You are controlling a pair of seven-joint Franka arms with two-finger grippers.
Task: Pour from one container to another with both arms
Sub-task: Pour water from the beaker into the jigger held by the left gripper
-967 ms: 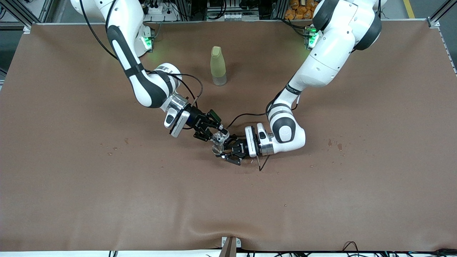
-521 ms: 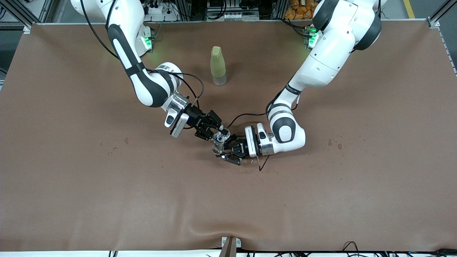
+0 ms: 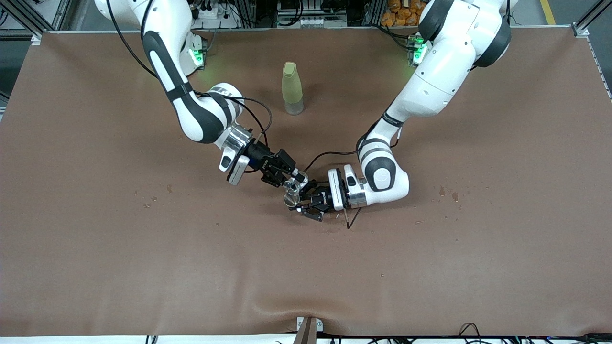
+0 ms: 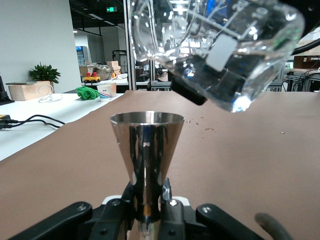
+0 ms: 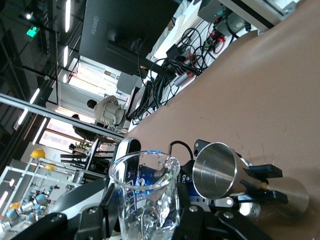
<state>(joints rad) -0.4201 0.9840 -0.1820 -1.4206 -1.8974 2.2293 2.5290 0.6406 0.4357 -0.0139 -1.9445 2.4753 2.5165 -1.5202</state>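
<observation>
At frame centre, the right gripper (image 3: 292,179) grasps the glass (image 3: 297,180), tipped further than before over the metal cup (image 3: 290,199) (clamped by the left gripper (image 3: 302,204)).

Steel cup (image 4: 146,155) base behind claw (image 4: 147,212)

A wide tabletop (image 3: 95,248) covered in a brown mat fills the front view, its covering rippled into a low fold along the edge nearest the camera. A pale yellow-green bottle (image 3: 291,88) with a matching cap stands upright on it, near the arms' bases and roughly midway between them. Small dark specks and spots (image 3: 447,192) mark the mat toward the left arm's end, with a few more scattered (image 3: 153,198) toward the right arm's end.
</observation>
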